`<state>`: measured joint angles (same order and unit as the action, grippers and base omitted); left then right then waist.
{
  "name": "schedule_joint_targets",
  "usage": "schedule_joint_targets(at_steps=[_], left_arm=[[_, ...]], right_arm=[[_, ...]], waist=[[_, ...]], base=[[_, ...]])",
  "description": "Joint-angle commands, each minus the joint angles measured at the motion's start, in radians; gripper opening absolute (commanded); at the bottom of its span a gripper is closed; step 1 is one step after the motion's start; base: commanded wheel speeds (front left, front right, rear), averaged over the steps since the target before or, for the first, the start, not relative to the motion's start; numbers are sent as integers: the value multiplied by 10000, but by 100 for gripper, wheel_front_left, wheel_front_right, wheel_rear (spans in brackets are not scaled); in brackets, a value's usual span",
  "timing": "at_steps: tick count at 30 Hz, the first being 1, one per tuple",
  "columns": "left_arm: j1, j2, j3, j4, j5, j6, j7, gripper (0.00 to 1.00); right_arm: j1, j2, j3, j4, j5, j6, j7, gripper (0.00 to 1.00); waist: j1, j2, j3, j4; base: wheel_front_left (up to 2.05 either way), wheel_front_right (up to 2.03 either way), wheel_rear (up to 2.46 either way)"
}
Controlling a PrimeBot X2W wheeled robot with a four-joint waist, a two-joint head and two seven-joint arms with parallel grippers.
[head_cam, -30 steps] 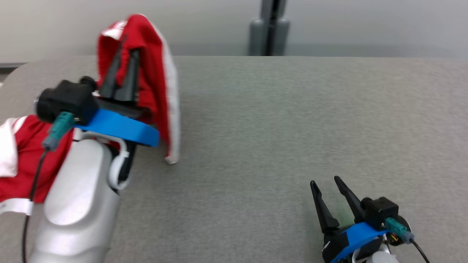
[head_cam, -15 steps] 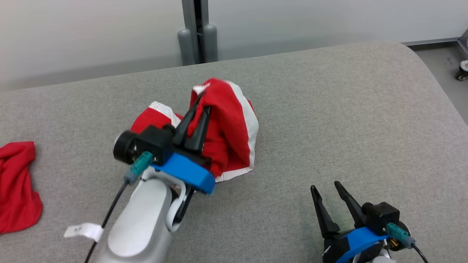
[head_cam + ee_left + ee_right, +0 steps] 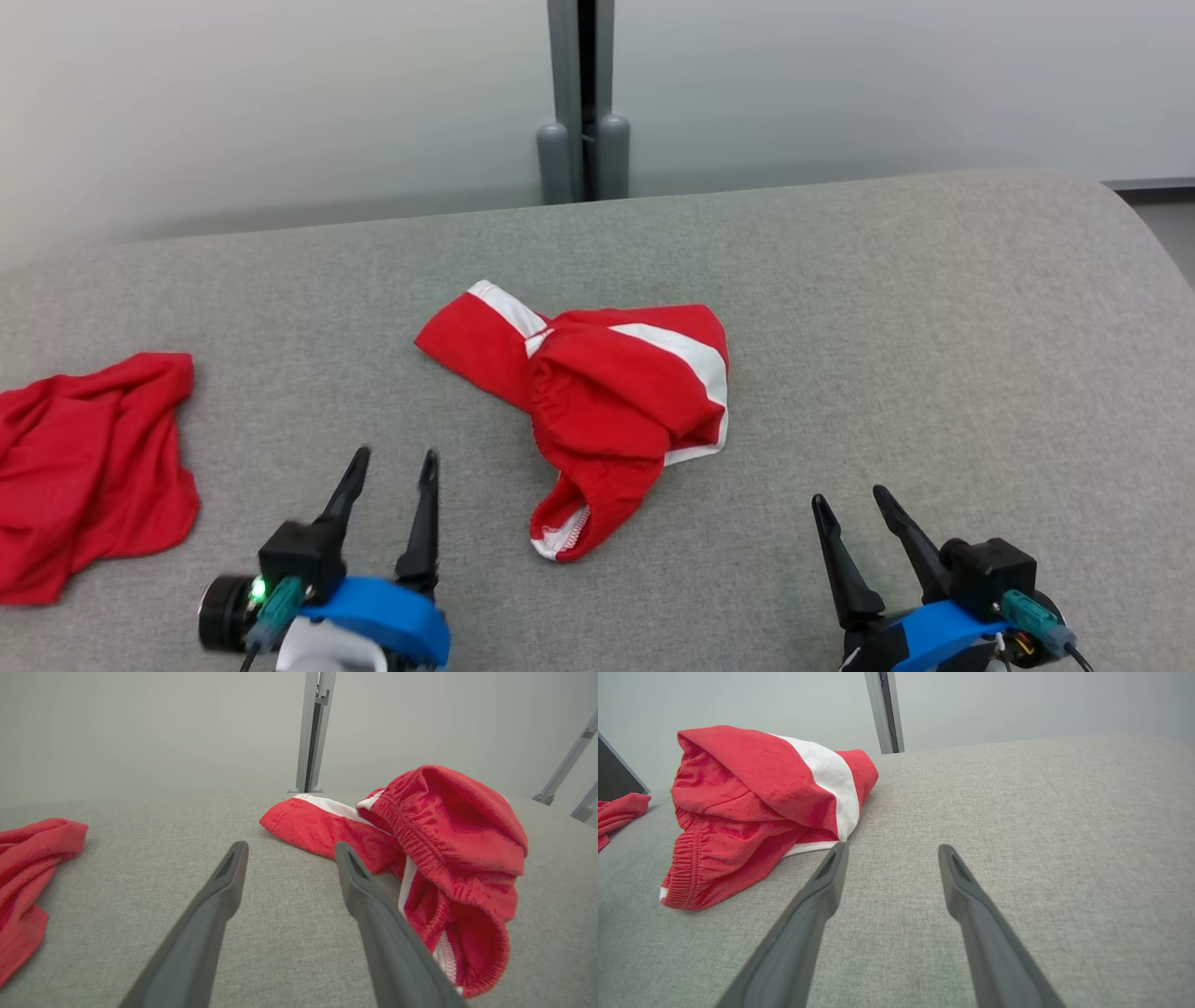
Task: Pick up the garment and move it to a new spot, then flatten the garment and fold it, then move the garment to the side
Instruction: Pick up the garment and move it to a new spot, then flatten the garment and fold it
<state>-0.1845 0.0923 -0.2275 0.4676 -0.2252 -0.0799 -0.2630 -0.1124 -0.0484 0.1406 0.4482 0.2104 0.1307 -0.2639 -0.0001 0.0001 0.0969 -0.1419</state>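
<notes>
The garment (image 3: 607, 401), red shorts with white stripes, lay crumpled and folded over itself near the middle of the grey padded surface (image 3: 934, 308). Neither gripper touched it. My left gripper (image 3: 397, 457) sat near its left edge with jaws spread and empty. My right gripper (image 3: 851, 502) stood farther off, also spread and empty. To flatten it well, I judged I should pinch the gathered elastic band at two separate points, one per gripper, and draw them apart low over the surface. A second red cloth (image 3: 93, 467) lay well apart on the left, and I meant to leave it alone.
</notes>
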Motion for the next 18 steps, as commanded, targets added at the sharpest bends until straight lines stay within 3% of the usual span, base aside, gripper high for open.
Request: schedule_joint_targets(at_steps=[1,8,18], left_arm=[[410,-24,317,-149,75,54,-28,100],[1563,-263,1154,-700,371,-20,-28,100],[1370,-407,1047,-700,689,-271,-28,100]], right_arm=[[193,-38,-55,2,-106,1,-7,100],[370,-38,-8,109,-153,1,-7,100],[-389,-38,254,812,-308,1,-7,100]], waist=[[1,-1,-111,125],[1,-1,-317,420],[1,-1,68,890]], base=[[0,0,0],[0,0,0],[0,0,0]])
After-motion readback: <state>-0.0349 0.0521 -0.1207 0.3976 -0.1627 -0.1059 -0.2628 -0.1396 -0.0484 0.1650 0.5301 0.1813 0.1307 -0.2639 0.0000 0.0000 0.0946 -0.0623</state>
